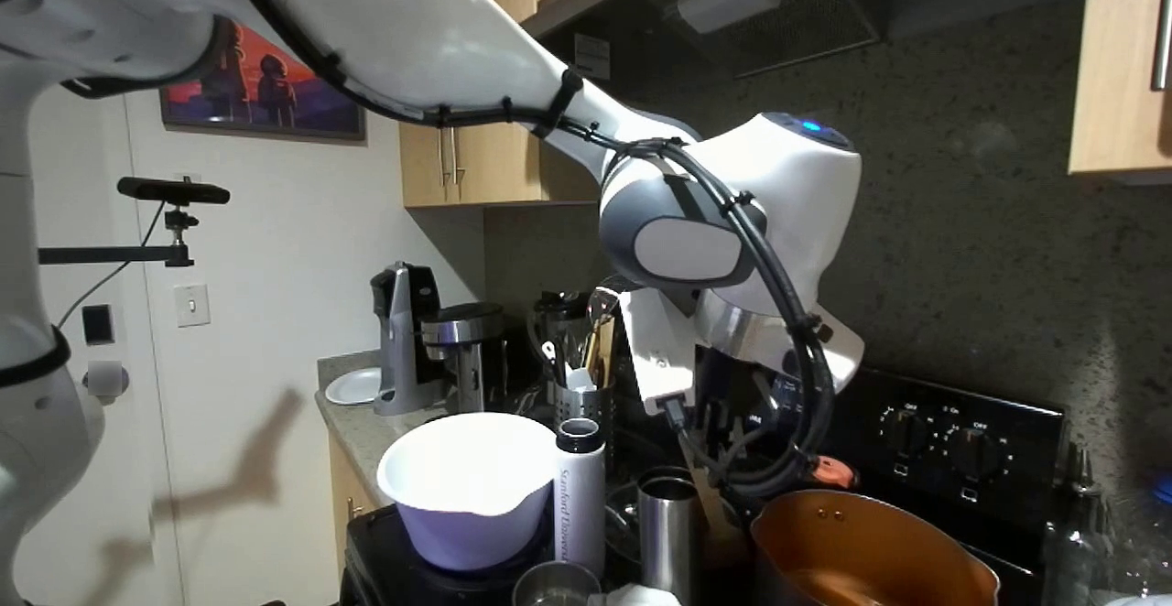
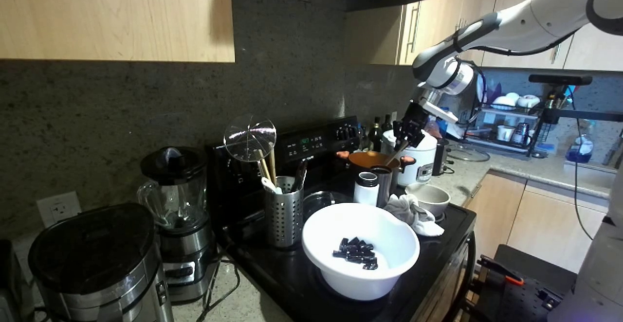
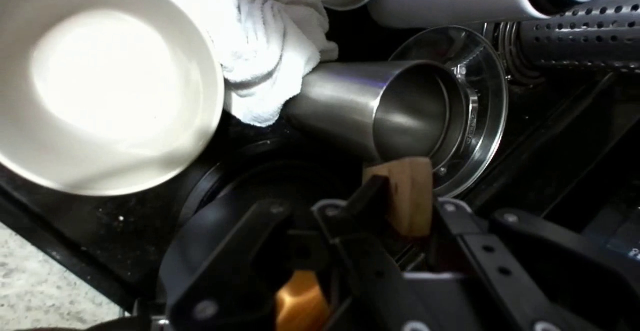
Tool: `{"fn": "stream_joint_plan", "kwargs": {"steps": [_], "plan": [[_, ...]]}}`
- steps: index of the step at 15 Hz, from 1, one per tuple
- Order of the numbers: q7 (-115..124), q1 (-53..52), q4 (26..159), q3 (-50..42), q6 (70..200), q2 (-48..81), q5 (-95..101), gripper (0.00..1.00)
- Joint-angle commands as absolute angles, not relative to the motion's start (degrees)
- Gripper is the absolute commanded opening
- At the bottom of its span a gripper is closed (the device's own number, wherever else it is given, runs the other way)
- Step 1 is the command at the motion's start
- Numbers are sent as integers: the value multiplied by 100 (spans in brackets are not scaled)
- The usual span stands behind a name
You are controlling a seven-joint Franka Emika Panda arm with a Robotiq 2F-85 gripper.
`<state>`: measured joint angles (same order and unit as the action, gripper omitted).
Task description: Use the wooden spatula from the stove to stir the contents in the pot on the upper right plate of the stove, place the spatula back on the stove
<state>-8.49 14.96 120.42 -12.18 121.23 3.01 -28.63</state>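
Pinching spatula [image 3: 416, 191] in gripper [image 3: 406, 202] w/ jaws tight on it, tilted down nr pot [image 1: 874, 533], prob. for stirring reach.

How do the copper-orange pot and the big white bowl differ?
Colour: the pot is copper-orange inside; the bowl is white inside.
Handles: the pot has orange-topped handles; the bowl has a pouring lip and no handle that shows.
Place: the pot stands near the knobbed back panel; the bowl is nearer the front edge of the stove.
Shared: both are round, open-topped and upright.
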Motion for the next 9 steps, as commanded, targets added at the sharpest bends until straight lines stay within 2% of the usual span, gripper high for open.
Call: {"fn": "stream_joint_plan", "kwargs": {"steps": [1, 9], "plan": [[-508, 1406, 11933, -1221, 11816, 49, -2609, 4], [-347, 1338, 11162, -1235, 11153, -135, -2653, 4]]}}
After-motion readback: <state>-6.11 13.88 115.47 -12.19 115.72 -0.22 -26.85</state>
